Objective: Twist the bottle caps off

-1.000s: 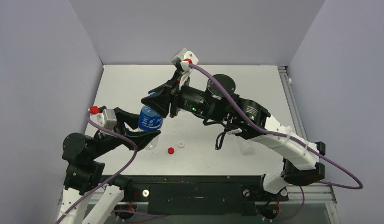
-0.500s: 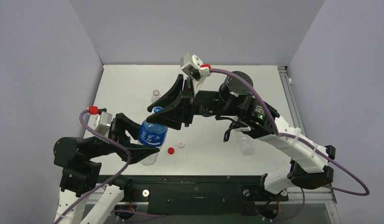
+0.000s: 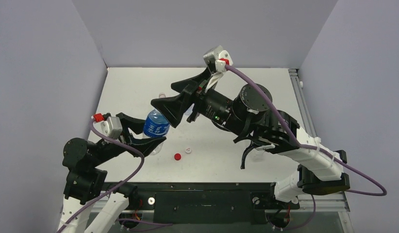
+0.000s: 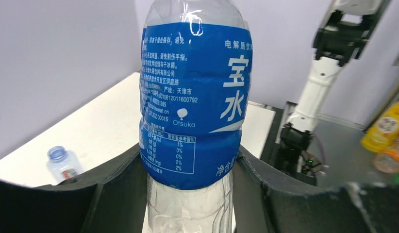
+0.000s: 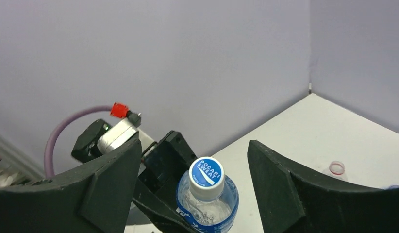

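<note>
We see the left end effector [image 3: 150, 132] clamped on the blue-labelled bottle [image 3: 157, 124]. Its two black fingers [image 4: 117, 184] press against the clear lower body just under the label. The bottle is held neck uppermost over the left part of the counter [image 3: 134, 82]. Its base hangs well clear of the surface.

The blue cap [image 5: 206, 173] sits on the bottle's neck, its printed top facing the right wrist camera. The right end effector [image 5: 193, 144] hangs above it with its jaws spread wide. One jaw is on each side of the cap, both apart from it, and they hold nothing. In the top view one of those black jaws covers the top of the bottle, so we cannot see the cap there.

Two loose caps lie on the counter to the right of the held bottle. The red cap [image 3: 177, 157] is nearer the arm bases, and the white cap [image 3: 188, 150] lies near it without touching.

In the left wrist view we see a small bottle [image 4: 61, 165] with an open neck and a red label. It stands on the counter well apart from the held one. Another clear bottle [image 3: 256, 153] shows partly under the right arm, and we cannot make out more of it.
</note>
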`<state>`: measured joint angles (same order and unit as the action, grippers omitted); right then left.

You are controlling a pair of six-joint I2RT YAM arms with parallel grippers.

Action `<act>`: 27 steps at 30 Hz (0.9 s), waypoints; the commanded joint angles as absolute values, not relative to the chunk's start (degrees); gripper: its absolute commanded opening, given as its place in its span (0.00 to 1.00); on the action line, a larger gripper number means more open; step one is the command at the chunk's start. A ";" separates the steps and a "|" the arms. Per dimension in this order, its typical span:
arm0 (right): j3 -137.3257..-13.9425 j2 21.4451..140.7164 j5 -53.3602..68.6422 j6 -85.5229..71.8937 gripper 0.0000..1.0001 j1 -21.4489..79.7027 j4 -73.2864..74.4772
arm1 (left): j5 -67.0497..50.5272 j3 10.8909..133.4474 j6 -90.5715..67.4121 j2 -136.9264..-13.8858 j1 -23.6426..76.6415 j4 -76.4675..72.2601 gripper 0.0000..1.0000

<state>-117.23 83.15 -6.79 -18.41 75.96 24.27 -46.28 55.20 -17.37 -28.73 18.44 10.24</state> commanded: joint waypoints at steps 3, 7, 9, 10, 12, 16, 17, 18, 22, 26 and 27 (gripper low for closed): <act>-125.70 90.82 -22.52 -18.55 0.71 78.78 32.45 | -35.48 54.27 -5.98 -27.95 18.46 12.63 0.24; -126.77 92.55 -23.58 -18.82 0.61 78.98 31.94 | -35.12 54.36 -5.50 -27.97 18.46 12.86 0.24; -126.72 92.82 -23.67 -18.81 0.55 78.93 31.30 | -35.38 54.46 -5.67 -27.85 18.46 12.81 0.24; -126.60 92.75 -23.61 -18.81 0.51 78.91 30.77 | -35.40 54.53 -5.74 -27.86 18.46 12.78 0.24; -126.49 92.78 -23.52 -18.76 0.43 78.91 30.28 | -35.53 54.57 -5.79 -27.78 18.46 12.81 0.24; -125.10 92.26 -22.94 -19.10 0.29 78.92 28.94 | -35.87 54.34 -5.84 -27.64 18.46 12.86 0.24; -124.82 91.99 -22.76 -19.14 0.28 78.93 28.59 | -35.88 54.17 -5.88 -27.57 18.46 12.88 0.24; -124.32 91.83 -22.68 -19.15 0.26 78.93 28.40 | -35.87 54.07 -5.84 -27.53 18.46 12.90 0.24; -123.43 91.17 -22.17 -19.06 0.13 78.92 27.59 | -36.13 53.79 -5.80 -27.45 18.46 12.88 0.24; -122.87 90.11 -18.81 -17.16 0.00 78.84 26.52 | -37.64 53.95 -7.56 -27.57 18.46 12.45 0.24; -122.82 89.57 -16.00 -15.87 0.00 78.53 26.23 | -38.94 53.90 -8.31 -27.48 18.46 12.16 0.24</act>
